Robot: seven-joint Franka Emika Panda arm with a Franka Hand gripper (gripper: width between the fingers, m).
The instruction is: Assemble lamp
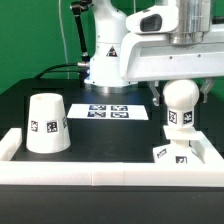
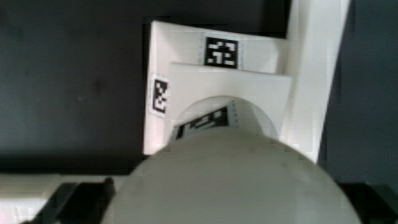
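My gripper (image 1: 180, 88) is shut on the round white bulb (image 1: 179, 103) and holds it upright, neck down, just above the flat square base (image 1: 172, 154) at the exterior view's right. The bulb's tagged neck hangs close over the base; I cannot tell whether they touch. The large tapered shade (image 1: 46, 125) stands mouth down on the black table at the exterior view's left, apart from the gripper. In the wrist view the bulb (image 2: 222, 175) fills the foreground between my dark fingers (image 2: 80, 200), with the tagged base (image 2: 210, 70) beneath it.
The marker board (image 1: 108, 111) lies flat at mid table in front of the arm's white pedestal (image 1: 105, 60). A white rail (image 1: 100, 172) frames the table's front and sides, and it runs close beside the base in the wrist view (image 2: 324, 60).
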